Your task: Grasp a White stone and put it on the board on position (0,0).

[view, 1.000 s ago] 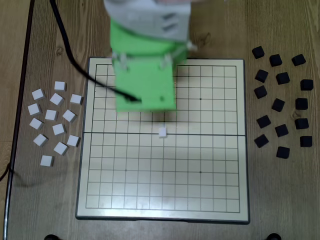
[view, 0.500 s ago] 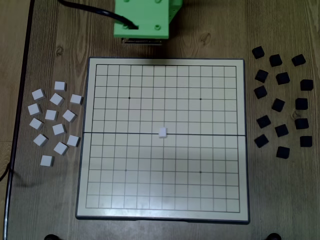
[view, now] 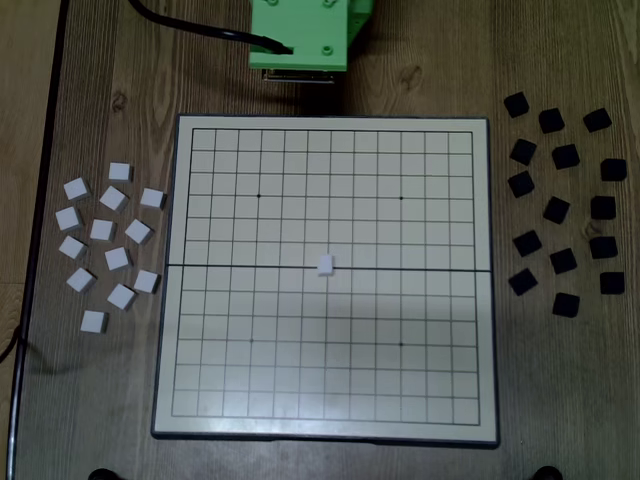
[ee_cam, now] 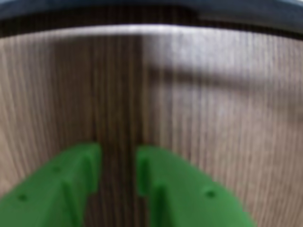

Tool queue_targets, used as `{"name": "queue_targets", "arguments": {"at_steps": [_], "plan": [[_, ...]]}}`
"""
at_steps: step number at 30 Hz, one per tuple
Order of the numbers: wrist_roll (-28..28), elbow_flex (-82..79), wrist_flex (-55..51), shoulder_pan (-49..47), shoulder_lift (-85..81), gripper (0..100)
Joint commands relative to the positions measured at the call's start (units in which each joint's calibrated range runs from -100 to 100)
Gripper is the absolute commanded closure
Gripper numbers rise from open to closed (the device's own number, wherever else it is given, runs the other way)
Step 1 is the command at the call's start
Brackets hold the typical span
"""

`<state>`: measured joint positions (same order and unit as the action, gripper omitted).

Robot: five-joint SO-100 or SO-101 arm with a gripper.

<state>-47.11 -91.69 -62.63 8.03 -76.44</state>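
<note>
While the green claw hangs over bare wooden surface with a narrow gap between its fingers and nothing gripped, one white stone sits at the centre of the board; more white stones lie scattered to its left in the fixed view, black stones to its right.

Desk: wood-grain surface, brown, matt, knots visible. Board: smooth pale face, faint sheen, dark rim. White stones: square, matt (plastic, by look). Black stones: square, matt. Arm housing: green plastic, matt. Fingers: same green plastic, smooth, blurred in wrist view.
</note>
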Motion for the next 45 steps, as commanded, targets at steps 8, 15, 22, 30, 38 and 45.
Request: {"name": "queue_targets", "arguments": {"at_steps": [8, 15, 22, 30, 38, 45], "plan": [[0.05, -8.22, -0.82, -0.98, -7.71, 93], [0.1, -8.22, -7.35, -1.52, -12.29, 93], [-1.47, -8.22, -12.23, -3.34, -12.62, 93], [2.2, -8.22, -12.81, -4.53, -12.71, 93], [4.44, -8.22, -12.81, -5.16, -12.79, 93], [4.44, -8.22, -12.81, -5.16, -12.79, 93]]}}
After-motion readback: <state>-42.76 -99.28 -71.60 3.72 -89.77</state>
